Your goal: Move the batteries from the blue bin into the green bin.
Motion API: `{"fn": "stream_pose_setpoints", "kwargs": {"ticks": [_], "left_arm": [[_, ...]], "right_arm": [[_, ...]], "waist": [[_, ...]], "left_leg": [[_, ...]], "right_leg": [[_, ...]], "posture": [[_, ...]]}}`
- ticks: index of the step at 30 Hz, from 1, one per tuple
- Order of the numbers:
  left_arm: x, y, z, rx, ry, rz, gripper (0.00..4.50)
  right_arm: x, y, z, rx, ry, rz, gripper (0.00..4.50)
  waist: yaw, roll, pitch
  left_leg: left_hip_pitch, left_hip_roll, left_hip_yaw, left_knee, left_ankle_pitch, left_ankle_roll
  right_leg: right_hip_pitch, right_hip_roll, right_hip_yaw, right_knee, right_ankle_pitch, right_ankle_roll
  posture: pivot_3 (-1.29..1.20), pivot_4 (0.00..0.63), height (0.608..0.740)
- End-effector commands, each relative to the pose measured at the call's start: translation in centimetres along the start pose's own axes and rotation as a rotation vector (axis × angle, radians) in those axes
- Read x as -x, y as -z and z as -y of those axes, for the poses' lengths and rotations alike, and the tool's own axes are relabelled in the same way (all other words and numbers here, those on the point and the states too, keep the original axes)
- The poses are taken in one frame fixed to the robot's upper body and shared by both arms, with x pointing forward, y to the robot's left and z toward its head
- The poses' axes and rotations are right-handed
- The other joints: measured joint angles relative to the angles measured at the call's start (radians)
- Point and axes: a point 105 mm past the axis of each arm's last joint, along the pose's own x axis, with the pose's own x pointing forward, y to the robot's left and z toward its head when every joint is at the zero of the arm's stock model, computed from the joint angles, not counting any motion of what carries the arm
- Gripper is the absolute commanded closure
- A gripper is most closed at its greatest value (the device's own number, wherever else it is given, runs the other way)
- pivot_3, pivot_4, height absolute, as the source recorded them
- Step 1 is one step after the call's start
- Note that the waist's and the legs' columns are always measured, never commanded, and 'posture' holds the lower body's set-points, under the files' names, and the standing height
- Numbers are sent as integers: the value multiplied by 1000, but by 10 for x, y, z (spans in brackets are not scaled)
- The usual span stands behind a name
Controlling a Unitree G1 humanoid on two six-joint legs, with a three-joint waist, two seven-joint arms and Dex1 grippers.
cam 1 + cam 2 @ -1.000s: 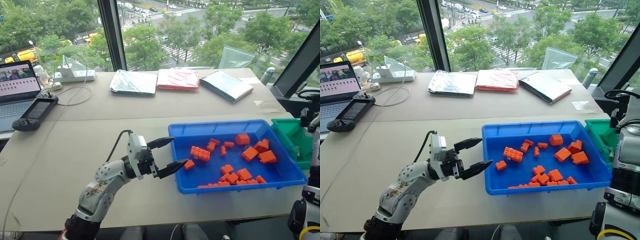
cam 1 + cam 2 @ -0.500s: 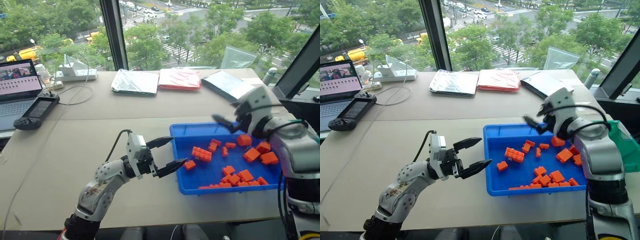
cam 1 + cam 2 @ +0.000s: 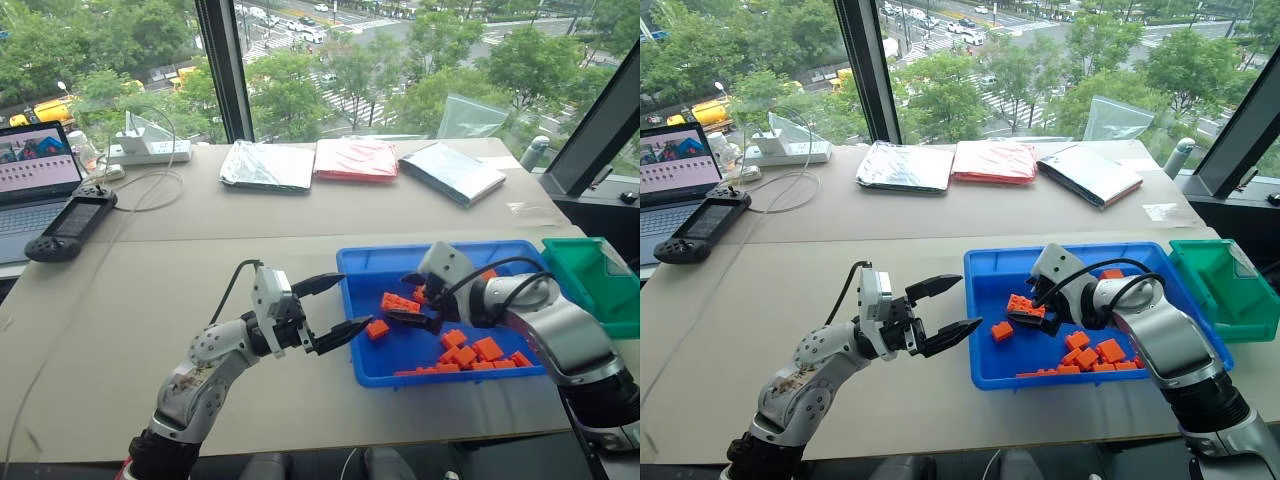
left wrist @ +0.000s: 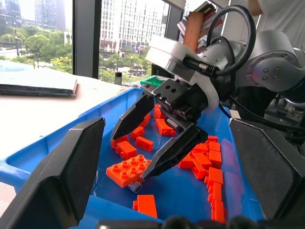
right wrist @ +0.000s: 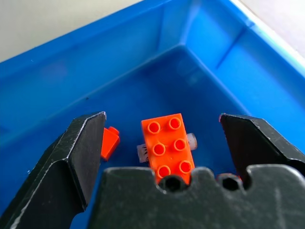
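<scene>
Now your right pincer (image 3: 1021,309) gapes over an orange studded brick (image 5: 167,145) in the blue bin (image 3: 985,268), brick's long axis running along the fingers, left pincer (image 3: 335,308) open beside the rim, green bin (image 3: 1225,290) apart.

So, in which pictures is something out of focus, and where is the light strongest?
Right wrist view: the right gripper fingers up close are soft, and the orange brick between them is sharper. Left wrist view: the left gripper's fingers are blurred in front, and the windows behind are bright. Eye views: even daylight falls from the windows onto the table.
</scene>
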Motion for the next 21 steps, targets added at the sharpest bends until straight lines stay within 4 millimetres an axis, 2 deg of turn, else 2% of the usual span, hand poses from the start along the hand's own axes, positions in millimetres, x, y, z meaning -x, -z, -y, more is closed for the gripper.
{"fn": "stream_pose_setpoints", "kwargs": {"ticks": [1, 6, 8, 12, 16, 19, 21], "left_arm": [[-1, -9, 4, -34, 13, 33, 0], [-4, -14, 5, -37, 21, 36, 0], [-5, -16, 5, -38, 23, 37, 0], [-7, -19, 6, -37, 25, 37, 0], [-7, -20, 5, -38, 23, 34, 0], [-6, -19, 4, -35, 19, 30, 0], [-5, -18, 4, -33, 18, 28, 0]], "right_arm": [[5, -10, 1, 28, 8, 37, 815], [7, -8, 0, 28, 2, 32, 2562], [7, -7, 0, 26, 5, 32, 3091], [11, -11, 1, 20, 11, 46, 3095], [30, -24, 12, 4, 62, 108, 3095], [65, -40, 39, -40, 194, 199, 3095], [80, -37, 59, -72, 309, 193, 3095]], "waist": [[0, 0, 0], [1, 0, 0], [0, 0, 0], [0, 0, 0], [1, 0, 0], [2, 0, 0], [3, 0, 0]], "left_leg": [[0, 0, 0, 0, 0, 0], [0, 0, 0, 0, 0, 0], [0, 0, 0, 0, 0, 0], [0, 0, 0, 0, 0, 0], [0, 0, 0, 0, 0, 0], [0, 0, 0, 0, 0, 0], [-1, 0, 0, 0, 0, 0]], "right_leg": [[0, 0, 0, 0, 0, 0], [0, 0, 0, 0, 0, 0], [0, 0, 0, 0, 0, 0], [0, 0, 0, 0, 0, 0], [0, 0, 0, 0, 0, 0], [0, 0, 0, 0, 0, 0], [0, 0, 0, 0, 0, 0]], "posture": [[0, 150, 740], [0, 150, 740], [0, 150, 740], [0, 150, 740], [0, 150, 740], [0, 150, 740], [0, 150, 740]]}}
